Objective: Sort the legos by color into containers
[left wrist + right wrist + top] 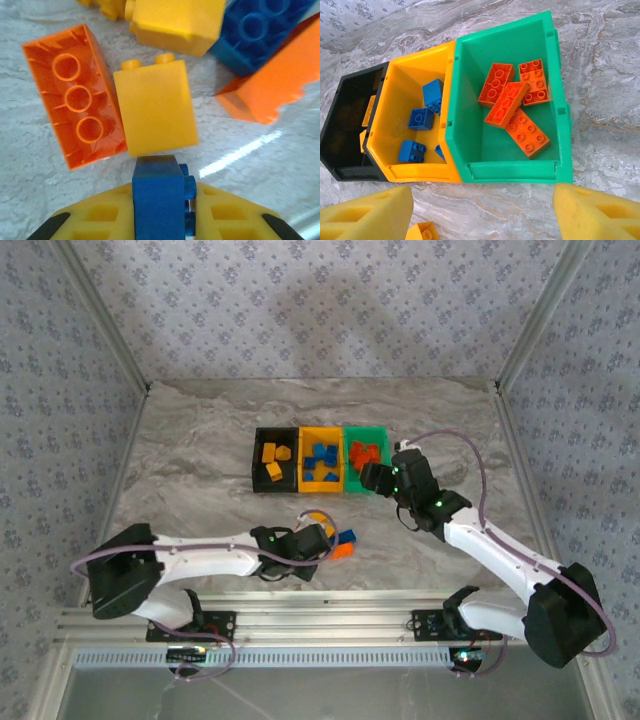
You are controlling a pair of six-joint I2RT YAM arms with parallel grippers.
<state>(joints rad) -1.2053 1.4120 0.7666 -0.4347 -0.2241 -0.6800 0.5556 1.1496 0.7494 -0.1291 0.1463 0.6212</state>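
Observation:
My left gripper (162, 192) is shut on a small blue lego (156, 185) just above the table, among loose legos: a yellow one (155, 112), an upturned orange one (75, 97), another blue one (260, 35) and an orange one (275, 85). From above, the left gripper (322, 540) sits at that pile (345, 544). My right gripper (482, 220) hangs open and empty in front of the green bin (512, 172), which holds several orange legos (507, 102). The yellow-orange bin (415, 172) holds blue legos (420, 119); the black bin (340, 125) holds yellow ones.
The three bins stand side by side at the table's middle: black (272, 430), yellow-orange (322, 487), green (366, 428). A stray yellow lego (422, 232) lies on the marble near my right gripper's left finger. Patterned walls enclose the table (200, 440).

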